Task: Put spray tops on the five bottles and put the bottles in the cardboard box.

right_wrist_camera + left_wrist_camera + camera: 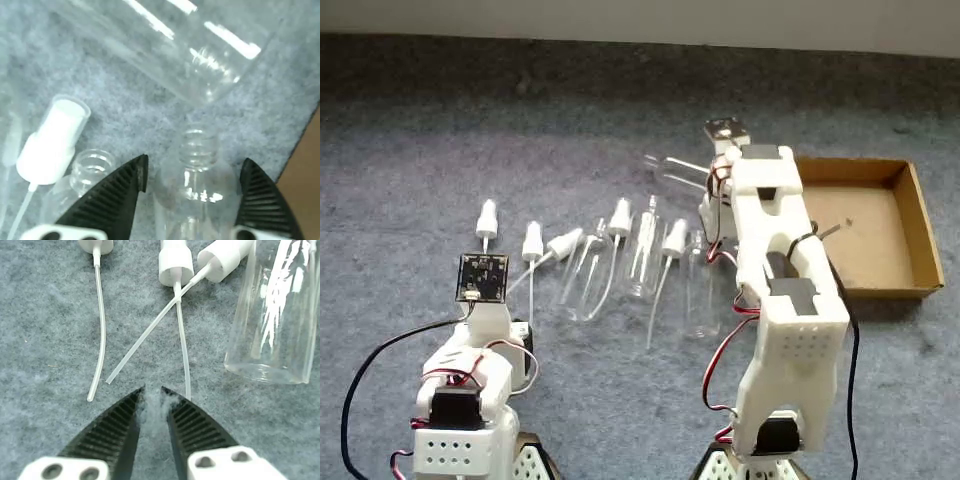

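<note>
While our left pincer (152, 390) hovers barely parted and empty over the dip tubes of the spray tops (176, 262), we hold the right pincer (196, 160) wide astride an uncapped bottle (199, 145) lying on the bench, seemingly ready to grip it for capping, just beside the cardboard box (920, 220).

A grey, felt-like surface (430, 140) was seen. Clear bottles (642, 258) were laid flat on it at the centre, spray tops (532, 242) were scattered among them and toward 9 o'clock, and a cardboard box (924, 230) was set at 3 o'clock.
</note>
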### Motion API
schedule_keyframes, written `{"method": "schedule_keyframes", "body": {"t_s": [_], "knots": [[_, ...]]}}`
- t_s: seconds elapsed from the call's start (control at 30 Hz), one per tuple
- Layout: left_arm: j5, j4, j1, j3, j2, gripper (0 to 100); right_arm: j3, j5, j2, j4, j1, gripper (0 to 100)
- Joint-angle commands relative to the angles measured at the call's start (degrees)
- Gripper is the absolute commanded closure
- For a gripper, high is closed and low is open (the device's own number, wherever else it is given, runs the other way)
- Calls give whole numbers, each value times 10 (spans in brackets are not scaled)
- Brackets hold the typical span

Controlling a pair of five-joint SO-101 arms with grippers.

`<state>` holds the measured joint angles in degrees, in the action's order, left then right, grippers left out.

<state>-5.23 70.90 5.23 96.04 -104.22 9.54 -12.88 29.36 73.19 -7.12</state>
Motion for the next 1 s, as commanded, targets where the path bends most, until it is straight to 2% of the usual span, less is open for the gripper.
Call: {"method": "schedule_keyframes", "body": {"t_s": [0.0, 0.37, 0.5, 0.77, 0.97], "knots": [[4, -2, -6, 11, -3, 992, 2, 17, -5, -7, -11, 735], [4, -2, -6, 11, -3, 992, 5, 15, -7, 30, -8, 729], [4, -2, -6, 11, -3, 992, 4, 13, -7, 30, -8, 684], [4, -2, -6, 11, -3, 992, 1, -3, -5, 24, 3, 685], [4, -2, -6, 11, -3, 992, 1, -2, -4, 24, 24, 772]]}}
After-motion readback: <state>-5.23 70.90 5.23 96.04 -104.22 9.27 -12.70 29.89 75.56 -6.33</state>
